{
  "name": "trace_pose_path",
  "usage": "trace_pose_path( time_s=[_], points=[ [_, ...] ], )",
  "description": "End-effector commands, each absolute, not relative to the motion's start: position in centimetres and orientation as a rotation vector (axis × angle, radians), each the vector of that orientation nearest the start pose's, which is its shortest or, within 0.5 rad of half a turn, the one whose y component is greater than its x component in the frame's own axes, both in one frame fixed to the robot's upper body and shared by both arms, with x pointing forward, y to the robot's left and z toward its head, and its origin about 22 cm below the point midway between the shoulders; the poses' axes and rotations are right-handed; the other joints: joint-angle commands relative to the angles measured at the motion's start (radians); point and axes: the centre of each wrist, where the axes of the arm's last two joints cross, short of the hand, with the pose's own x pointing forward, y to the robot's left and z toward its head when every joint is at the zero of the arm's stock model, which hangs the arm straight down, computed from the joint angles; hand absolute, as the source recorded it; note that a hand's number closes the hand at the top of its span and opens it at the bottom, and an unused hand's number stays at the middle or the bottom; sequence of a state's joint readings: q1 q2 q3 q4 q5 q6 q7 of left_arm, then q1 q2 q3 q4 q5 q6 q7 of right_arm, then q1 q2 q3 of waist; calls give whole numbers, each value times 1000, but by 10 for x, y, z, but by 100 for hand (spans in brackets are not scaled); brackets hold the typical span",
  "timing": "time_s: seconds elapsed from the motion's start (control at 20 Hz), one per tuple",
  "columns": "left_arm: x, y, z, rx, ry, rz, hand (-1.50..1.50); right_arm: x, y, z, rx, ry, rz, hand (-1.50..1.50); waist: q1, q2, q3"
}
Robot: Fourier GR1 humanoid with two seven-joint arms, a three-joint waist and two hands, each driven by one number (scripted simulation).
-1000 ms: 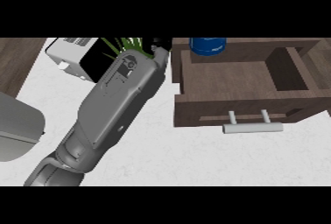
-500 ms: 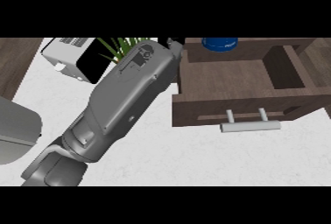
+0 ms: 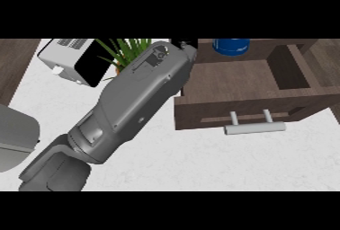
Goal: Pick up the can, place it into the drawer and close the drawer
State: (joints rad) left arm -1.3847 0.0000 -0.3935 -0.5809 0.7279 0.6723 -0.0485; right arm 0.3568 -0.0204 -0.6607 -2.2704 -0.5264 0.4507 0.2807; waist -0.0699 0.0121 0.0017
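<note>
Blue cylindrical can (image 3: 231, 46) at open brown wooden drawer's (image 3: 219, 110) far rim, black left hand (image 3: 186, 43) near, grasp indiscernible

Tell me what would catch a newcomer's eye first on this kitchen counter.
The big grey left forearm dominates, slanting from the lower left up to the top centre, where only a sliver of the black left hand shows. Right of it lies the open brown wooden drawer with its silver bar handle. The blue can shows at the top, by the drawer's far end.
</note>
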Motion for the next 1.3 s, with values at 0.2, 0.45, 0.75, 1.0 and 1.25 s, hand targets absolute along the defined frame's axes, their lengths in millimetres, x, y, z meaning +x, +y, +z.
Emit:
trace_pose_path(
  time_s=[0.2,0.45,0.75,1.0,1.25],
  points=[
    [419,-18,191,-32,-1666,3,150,83,-349,129,-108,-1795,-102,-150,-8,2,0],
    [417,-17,175,31,-1630,33,-150,100,-361,137,-116,-1794,-81,-150,-20,9,1],
    [420,-15,173,57,-1650,57,-150,99,-357,131,-126,-1822,-72,-150,-24,10,0],
    [422,-9,164,62,-1635,72,-150,88,-363,130,-117,-1804,-110,-150,-13,3,0],
    [422,-16,178,45,-1645,98,-150,95,-356,145,-134,-1870,-61,-150,-26,8,0]
  ],
)
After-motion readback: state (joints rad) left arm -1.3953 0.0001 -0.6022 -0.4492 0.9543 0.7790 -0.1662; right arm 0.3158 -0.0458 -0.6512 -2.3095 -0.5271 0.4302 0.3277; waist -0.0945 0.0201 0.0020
